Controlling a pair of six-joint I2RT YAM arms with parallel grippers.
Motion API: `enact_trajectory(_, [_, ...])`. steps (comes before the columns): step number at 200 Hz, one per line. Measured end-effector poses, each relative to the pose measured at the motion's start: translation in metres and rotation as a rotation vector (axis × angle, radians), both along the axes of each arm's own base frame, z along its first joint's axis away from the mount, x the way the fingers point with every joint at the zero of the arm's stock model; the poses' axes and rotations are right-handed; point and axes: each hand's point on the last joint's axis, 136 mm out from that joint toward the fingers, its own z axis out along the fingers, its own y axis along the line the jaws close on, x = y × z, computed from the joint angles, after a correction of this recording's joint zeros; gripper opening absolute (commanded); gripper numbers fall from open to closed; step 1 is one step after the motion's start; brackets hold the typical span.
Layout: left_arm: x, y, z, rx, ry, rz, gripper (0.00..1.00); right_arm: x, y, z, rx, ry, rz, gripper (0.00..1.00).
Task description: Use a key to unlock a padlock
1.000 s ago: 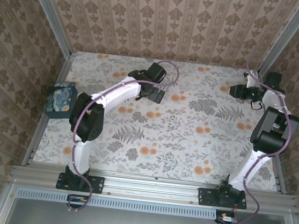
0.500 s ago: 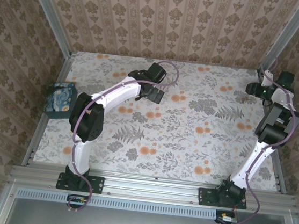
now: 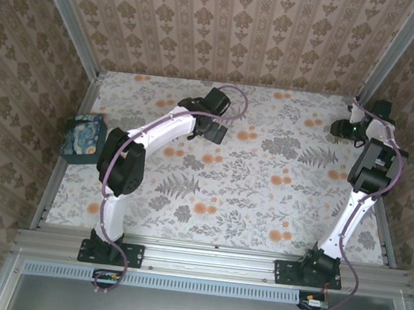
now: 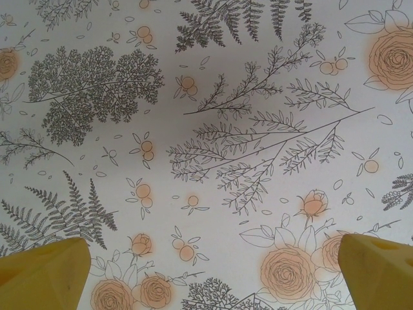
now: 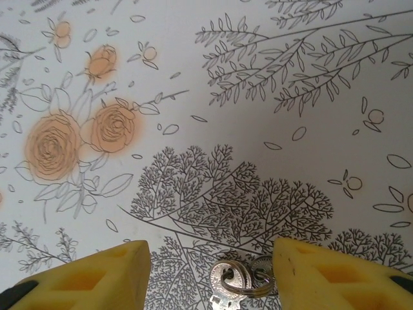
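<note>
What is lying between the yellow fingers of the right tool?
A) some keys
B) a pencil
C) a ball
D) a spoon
A: shiny keys on a ring lie on the flowery cloth, between the yellow fingers of the right tool.

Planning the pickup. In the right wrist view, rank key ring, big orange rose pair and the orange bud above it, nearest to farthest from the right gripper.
From the right gripper:
1. Key ring, lying between its fingers, bottom centre.
2. Rose pair, left of centre.
3. Orange bud, upper left.
</note>
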Motion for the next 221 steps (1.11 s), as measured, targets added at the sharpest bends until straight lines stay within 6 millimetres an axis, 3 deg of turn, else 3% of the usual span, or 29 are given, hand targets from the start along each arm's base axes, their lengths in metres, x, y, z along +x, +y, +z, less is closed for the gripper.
enact_trajectory(41, [0.002,0.006,-0.004,0.005,0.006,0.011,1.0,-0.001,-0.001,-0.011,-0.048,0.051,0.003,0.5])
enact_trajectory(221, [0.0,0.012,-0.017,0.017,0.021,0.018,1.0,-0.006,-0.004,-0.016,-0.088,0.079,-0.033,0.24])
